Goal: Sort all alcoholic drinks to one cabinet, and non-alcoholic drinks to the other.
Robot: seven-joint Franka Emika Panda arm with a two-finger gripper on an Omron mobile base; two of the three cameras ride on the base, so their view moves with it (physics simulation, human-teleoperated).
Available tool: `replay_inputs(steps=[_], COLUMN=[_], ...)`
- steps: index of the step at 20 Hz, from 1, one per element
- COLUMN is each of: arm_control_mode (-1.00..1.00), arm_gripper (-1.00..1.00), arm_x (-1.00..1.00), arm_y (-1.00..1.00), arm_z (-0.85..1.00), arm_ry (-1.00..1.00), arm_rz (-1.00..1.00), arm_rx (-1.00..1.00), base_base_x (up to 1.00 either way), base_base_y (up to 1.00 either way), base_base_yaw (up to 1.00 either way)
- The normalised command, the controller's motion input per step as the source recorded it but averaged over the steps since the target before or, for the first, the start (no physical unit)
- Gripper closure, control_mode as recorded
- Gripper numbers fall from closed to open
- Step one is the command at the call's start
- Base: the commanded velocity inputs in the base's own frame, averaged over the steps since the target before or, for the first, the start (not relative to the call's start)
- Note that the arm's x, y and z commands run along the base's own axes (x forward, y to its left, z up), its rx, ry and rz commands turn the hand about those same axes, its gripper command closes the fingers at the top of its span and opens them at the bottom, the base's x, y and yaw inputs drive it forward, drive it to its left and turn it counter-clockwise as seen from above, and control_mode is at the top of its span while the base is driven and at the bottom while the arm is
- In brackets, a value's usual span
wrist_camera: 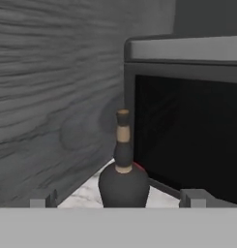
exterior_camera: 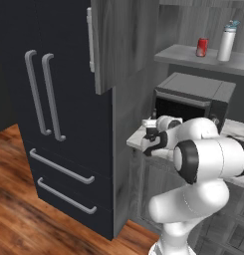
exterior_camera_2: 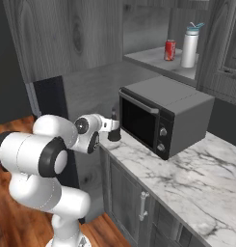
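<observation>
A squat dark bottle (wrist_camera: 124,186) with a long thin neck stands on the marble counter in the corner between a wood side panel and the microwave (wrist_camera: 187,131). In the hand view it is close ahead, centred between the fingertips (wrist_camera: 42,199) of my open gripper (wrist_camera: 119,199), and nothing is held. A sliver of red shows just behind it. From the right base camera, the gripper (exterior_camera_2: 109,128) is level with the bottle (exterior_camera_2: 113,131) at the counter's left end. A red can (exterior_camera_2: 170,50) and a tall pale bottle (exterior_camera_2: 190,46) with a light-blue cap stand on the open cabinet shelf (exterior_camera_2: 148,59) above the microwave.
The microwave (exterior_camera_2: 163,118) sits right of the dark bottle, leaving a narrow gap to the wood panel. A dark fridge (exterior_camera: 59,124) stands left of the counter. The open cabinet door (exterior_camera: 118,40) hangs above. Bare marble counter (exterior_camera_2: 191,178) stretches right; a closed cabinet (exterior_camera_2: 225,48) is at upper right.
</observation>
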Motion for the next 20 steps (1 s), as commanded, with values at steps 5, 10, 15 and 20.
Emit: replay_inputs(steps=[5, 10, 15, 20], arm_control_mode=[-1.0, -1.0, -1.0, -1.0], arm_gripper=[-1.0, -1.0, -1.0, -1.0], arm_x=[0.0, 0.0, 0.0, 0.01], arm_y=[0.0, 0.0, -0.01, -0.05], arm_z=[0.0, 0.0, 0.0, 0.0], arm_ry=[-0.08, -0.08, -0.01, 0.0], arm_rz=[0.0, 0.0, 0.0, 0.0], arm_rx=[0.0, 0.0, 0.0, 0.0], base_base_x=[0.0, 0.0, 0.0, 0.0], base_base_y=[0.0, 0.0, 0.0, 0.0], base_base_yaw=[0.0, 0.0, 0.0, 0.0])
